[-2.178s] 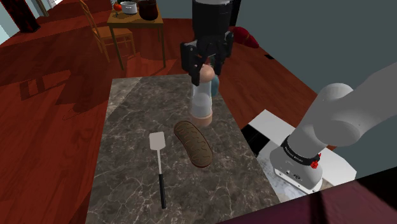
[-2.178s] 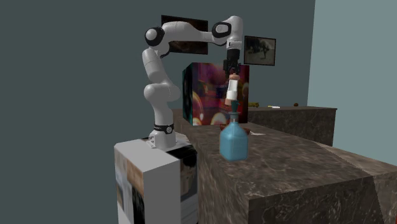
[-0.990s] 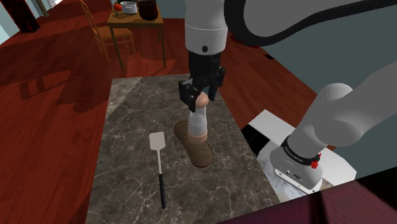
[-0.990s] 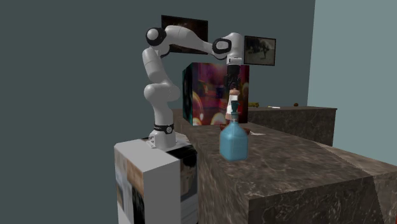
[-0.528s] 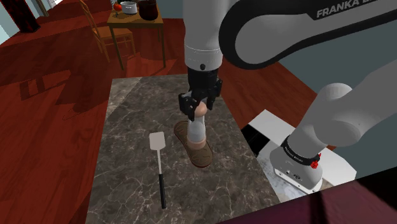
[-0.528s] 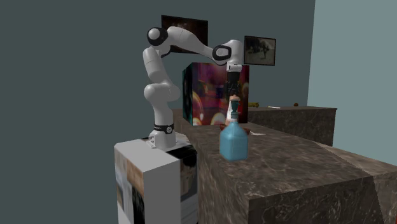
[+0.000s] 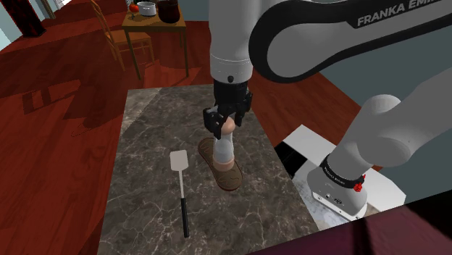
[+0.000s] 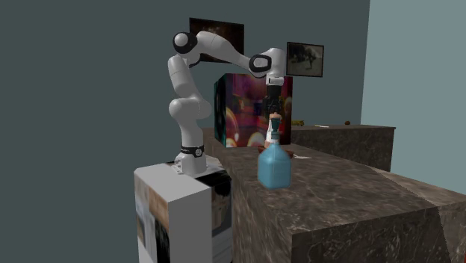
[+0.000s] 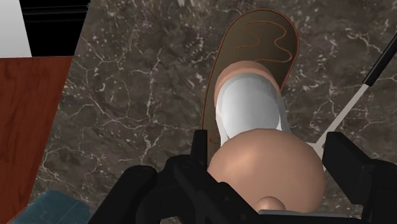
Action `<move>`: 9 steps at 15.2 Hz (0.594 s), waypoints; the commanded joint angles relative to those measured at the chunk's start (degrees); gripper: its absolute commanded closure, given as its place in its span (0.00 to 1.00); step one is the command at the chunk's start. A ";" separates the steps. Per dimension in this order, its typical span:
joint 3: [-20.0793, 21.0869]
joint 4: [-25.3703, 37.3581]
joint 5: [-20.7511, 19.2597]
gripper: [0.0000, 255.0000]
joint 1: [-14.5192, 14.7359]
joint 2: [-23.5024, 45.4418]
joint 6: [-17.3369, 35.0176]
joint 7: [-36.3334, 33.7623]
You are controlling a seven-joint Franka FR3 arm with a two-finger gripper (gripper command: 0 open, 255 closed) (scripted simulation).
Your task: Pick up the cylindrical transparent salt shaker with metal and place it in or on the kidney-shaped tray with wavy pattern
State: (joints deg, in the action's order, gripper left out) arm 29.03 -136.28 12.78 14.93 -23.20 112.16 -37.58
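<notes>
Pincer (image 7: 226, 124) pinching salt shaker (image 7: 225, 148) by rounded tan cap, one finger each side. Shaker upright over brown kidney-shaped tray (image 7: 233, 178) with wavy line, on marble table (image 7: 145, 166). Base at or just above tray; contact cannot be told. Spatula (image 7: 180, 190) beside tray, apart. Judgement: shaker rigid, light; clear wall smooth, likely slippery, perhaps breakable. Tall and narrow, so tips easily. Cap grip suits upright set-down; straight body below cap would give firmer hold.
</notes>
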 commanded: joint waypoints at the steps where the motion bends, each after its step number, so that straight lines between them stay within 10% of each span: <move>1: 0.03 -0.17 0.01 0.00 0.00 0.09 -0.03 -0.01; 9: -1.03 4.73 -0.44 0.00 -0.22 -0.98 -5.98 0.02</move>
State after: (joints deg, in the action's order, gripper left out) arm 27.98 -133.43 12.73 14.93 -24.78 107.57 -37.24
